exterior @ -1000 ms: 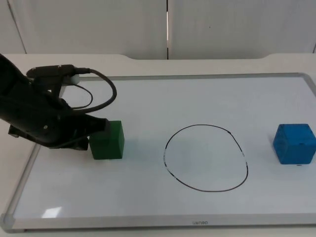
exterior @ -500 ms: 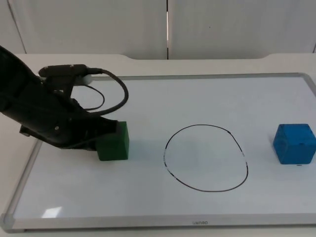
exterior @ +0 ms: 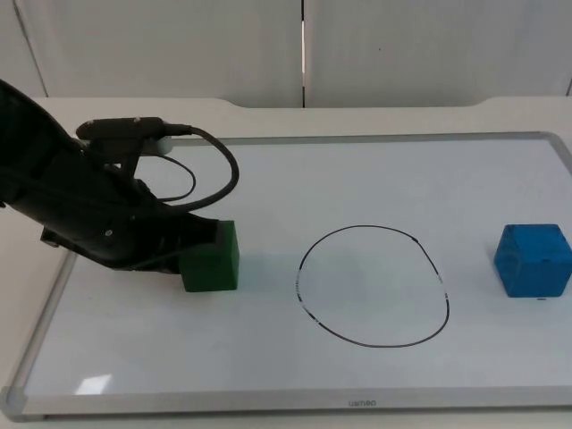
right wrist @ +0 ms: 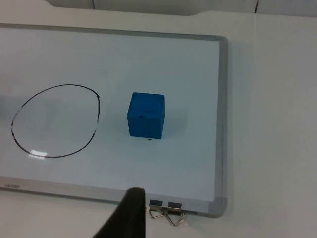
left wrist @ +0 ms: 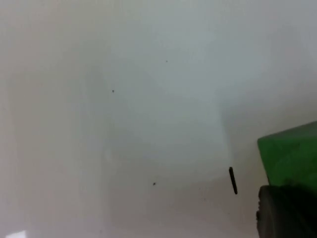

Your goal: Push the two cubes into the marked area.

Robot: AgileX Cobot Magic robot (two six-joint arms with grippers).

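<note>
Left gripper, finger state not discernible, pressed green cube toward drawn ring | blue cube untouched, apparently awaiting right arm's push.

green cube; blue cube; black-outlined marked area; white board.

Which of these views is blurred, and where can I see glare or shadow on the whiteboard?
Left wrist view: blurred and washed out, with the green cube soft-edged beside a dark fingertip. Top view: sharp; a bright reflection on the whiteboard near its front corner, and a faint shadow inside the drawn circle. Right wrist view: sharp; the blue cube casts a soft shadow, and a small glint lies on the circle line.
</note>
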